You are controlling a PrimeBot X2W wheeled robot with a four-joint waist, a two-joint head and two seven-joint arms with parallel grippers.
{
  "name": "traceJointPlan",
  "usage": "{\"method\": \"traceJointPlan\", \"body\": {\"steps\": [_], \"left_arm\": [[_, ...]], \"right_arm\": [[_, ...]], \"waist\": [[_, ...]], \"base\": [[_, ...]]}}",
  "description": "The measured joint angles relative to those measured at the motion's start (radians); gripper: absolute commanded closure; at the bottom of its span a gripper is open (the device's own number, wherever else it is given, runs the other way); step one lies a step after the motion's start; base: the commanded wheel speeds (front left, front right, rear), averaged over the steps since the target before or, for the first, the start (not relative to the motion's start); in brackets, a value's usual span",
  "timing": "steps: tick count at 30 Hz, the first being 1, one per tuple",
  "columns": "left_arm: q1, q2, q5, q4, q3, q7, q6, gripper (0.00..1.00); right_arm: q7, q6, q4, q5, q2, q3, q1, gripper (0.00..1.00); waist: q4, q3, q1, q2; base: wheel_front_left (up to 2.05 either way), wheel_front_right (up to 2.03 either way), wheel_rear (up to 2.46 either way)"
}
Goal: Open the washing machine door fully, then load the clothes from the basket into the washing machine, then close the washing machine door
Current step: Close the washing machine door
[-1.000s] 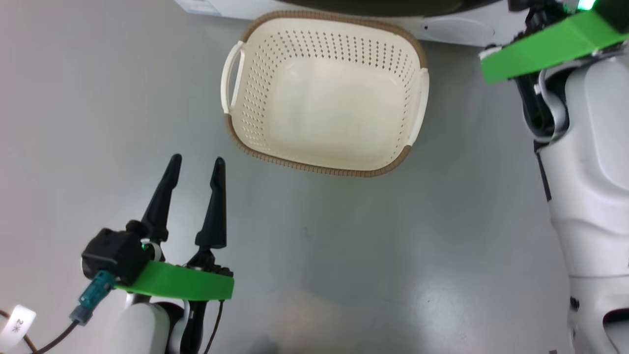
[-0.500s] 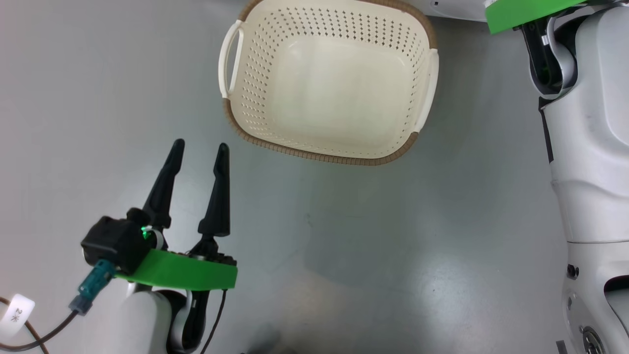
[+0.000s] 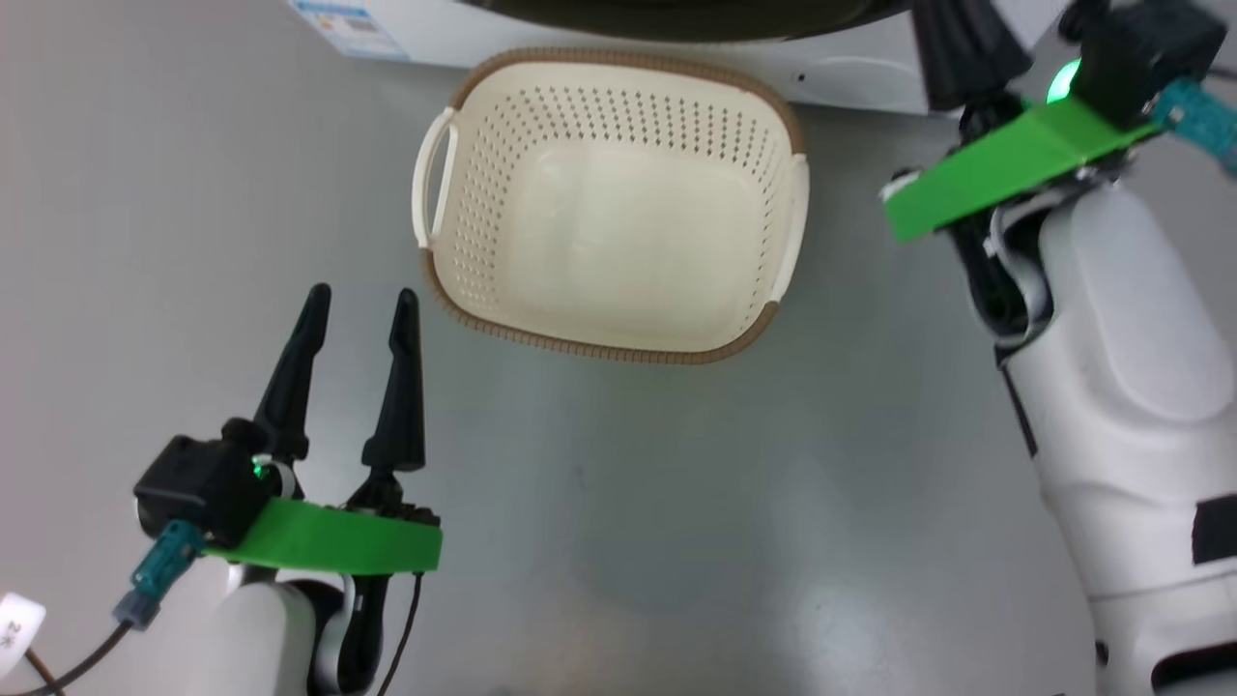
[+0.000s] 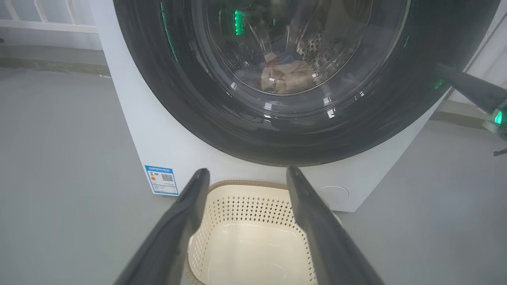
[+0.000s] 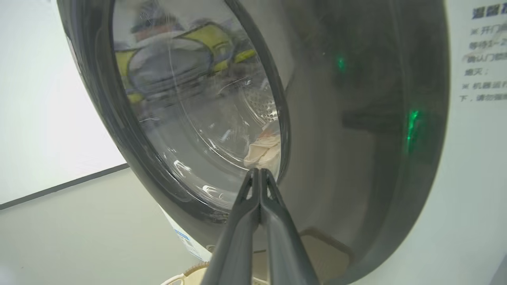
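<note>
The basket (image 3: 483, 213) sits empty on the floor (image 3: 676, 532) before the washing machine (image 3: 425, 29) (mostly cut off overhead). The clothes (image 4: 287, 77) blur behind the washing machine door (image 4: 222, 114). The left claw (image 3: 362, 293) gapes wide; the right claw (image 5: 258, 171) is pinched together, empty.

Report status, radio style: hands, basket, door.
Left hand open, beside basket. Right hand shut, at door. Basket empty; clothes inside, behind door glass.

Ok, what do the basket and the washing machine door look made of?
The basket: cream moulded plastic, it seems, soft sheen, neat punched holes; brown woven-look rim, likely plastic. The washing machine door: glossy, reflective black rim, probably plastic; clear glass-like centre.
</note>
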Motion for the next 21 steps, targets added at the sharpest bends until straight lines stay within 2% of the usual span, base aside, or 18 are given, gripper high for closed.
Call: {"method": "traceJointPlan", "body": {"steps": [7, 18, 20, 21], "left_arm": [[0.052, 0.000, 0.029, 0.013, 0.044, 0.000, -0.015, 0.00], [0.139, 0.002, 0.077, 0.050, 0.086, 0.000, -0.039, 0.00], [0.156, 0.002, 0.079, 0.053, 0.095, 0.000, -0.040, 0.00], [0.164, 0.002, 0.082, 0.054, 0.101, 0.000, -0.040, 0.00]], "right_arm": [[0.000, 0.000, -0.078, 0.070, 0.008, 0.026, 0.155, 1.00], [0.000, 0.000, -0.123, 0.086, 0.049, 0.051, 0.378, 0.98], [0.000, 0.000, -0.129, 0.084, 0.051, 0.050, 0.417, 0.68], [0.000, 0.000, -0.134, 0.083, 0.052, 0.050, 0.436, 0.62]], "waist": [[-0.038, -0.080, 0.0000, 0.0000], [-0.115, -0.236, 0.0000, 0.0000], [-0.130, -0.264, 0.0000, 0.0000], [-0.138, -0.277, 0.0000, 0.0000]], "base": [[0.00, 0.00, 0.00], [0.00, 0.00, 0.00], [0.00, 0.00, 0.00], [0.00, 0.00, 0.00]]}}
